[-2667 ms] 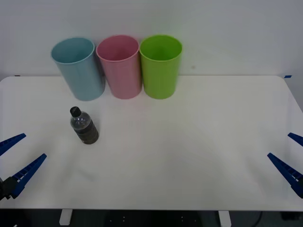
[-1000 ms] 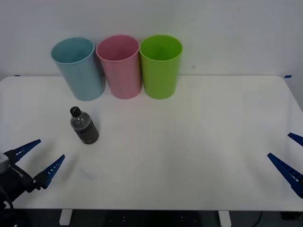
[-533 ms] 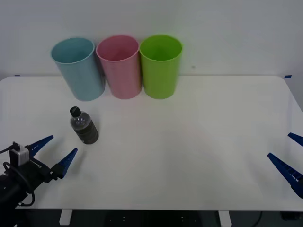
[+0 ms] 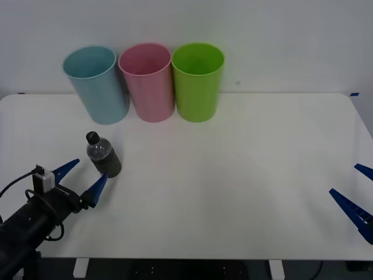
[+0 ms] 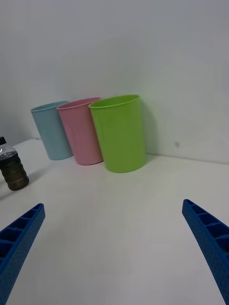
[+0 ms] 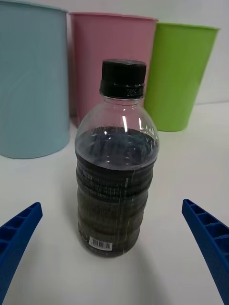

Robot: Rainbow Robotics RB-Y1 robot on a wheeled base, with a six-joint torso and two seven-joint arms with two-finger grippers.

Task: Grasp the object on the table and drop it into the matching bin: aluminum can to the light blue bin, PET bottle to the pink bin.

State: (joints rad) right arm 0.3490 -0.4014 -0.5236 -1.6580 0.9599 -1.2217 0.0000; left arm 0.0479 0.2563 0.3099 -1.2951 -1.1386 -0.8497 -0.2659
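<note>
Left gripper (image 4: 83, 178), fingers spread wide and holding nothing, faces the PET bottle (image 4: 104, 156); its wrist view reveals a barcode label (image 6: 101, 244). Right gripper (image 4: 356, 195) waits open.

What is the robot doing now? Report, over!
Left gripper open, just short of the PET bottle. Right gripper open, parked at the table edge. Bottle upright, nothing blocking.

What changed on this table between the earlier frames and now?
The left end effector advanced from the near left corner toward the small clear plastic bottle with a black cap, fingers open, still just short of it. The bottle, three bins and right end effector stayed put.
</note>
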